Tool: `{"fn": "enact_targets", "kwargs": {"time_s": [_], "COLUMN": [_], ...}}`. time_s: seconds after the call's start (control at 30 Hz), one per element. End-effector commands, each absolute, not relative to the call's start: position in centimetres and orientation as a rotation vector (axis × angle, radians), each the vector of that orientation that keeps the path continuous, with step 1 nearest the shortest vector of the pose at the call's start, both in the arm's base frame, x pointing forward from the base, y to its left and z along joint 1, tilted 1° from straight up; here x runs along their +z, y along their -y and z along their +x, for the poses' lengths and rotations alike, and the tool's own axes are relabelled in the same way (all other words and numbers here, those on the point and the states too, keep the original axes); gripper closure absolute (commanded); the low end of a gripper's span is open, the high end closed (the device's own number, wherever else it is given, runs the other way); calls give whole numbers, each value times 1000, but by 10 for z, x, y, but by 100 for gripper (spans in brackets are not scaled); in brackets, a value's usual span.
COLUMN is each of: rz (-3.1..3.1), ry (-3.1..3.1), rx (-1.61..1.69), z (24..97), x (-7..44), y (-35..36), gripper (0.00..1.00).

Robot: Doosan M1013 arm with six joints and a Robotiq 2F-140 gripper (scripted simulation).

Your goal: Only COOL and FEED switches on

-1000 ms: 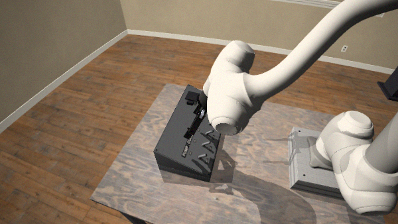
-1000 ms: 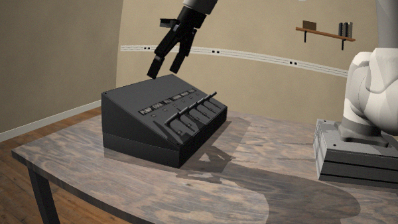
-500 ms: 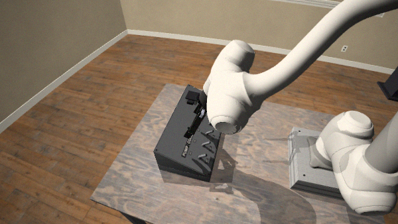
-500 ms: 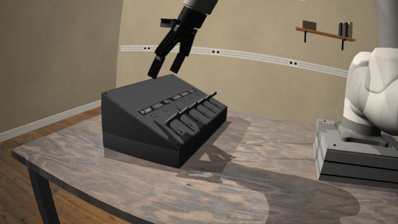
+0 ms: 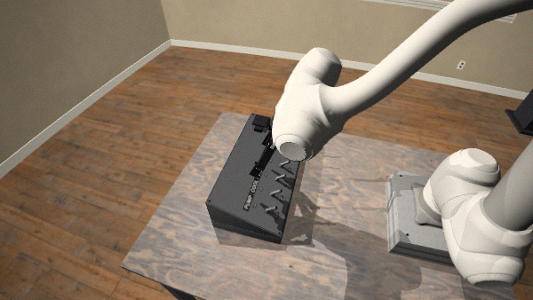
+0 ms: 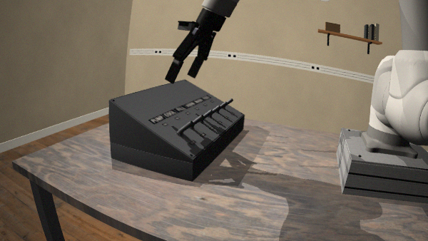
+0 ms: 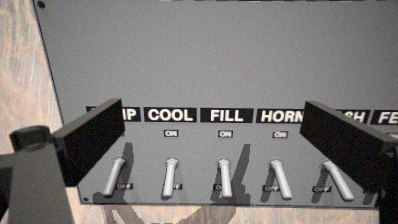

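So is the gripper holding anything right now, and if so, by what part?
No, the gripper is open above the console, holding nothing.

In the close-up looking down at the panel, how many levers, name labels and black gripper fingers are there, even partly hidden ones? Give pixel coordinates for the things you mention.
Levers (image 5: 275,193) (image 6: 184,127) (image 7: 225,180): 5
Name labels (image 5: 247,202) (image 6: 155,119) (image 7: 170,115): 6, some partly covered
Black gripper fingers (image 5: 264,161) (image 6: 174,71): 2
Total: 13
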State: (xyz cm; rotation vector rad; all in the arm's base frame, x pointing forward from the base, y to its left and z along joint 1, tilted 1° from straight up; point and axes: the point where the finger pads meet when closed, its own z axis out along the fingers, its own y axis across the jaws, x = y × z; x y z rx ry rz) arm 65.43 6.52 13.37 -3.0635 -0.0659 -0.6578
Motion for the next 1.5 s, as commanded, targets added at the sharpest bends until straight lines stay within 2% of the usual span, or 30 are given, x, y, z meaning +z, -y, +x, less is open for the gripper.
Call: {"fn": "enact_targets", "kwargs": {"time_s": [0.0,0.27,1.47], "rz": [-3062,-3062,-3062], "ry": [66,66,66], "rx": [-659,-659,-659], "z": [655,656,656], "x": [134,134,134], "y": [-53,-34,-32], "gripper": [0,0,0]}}
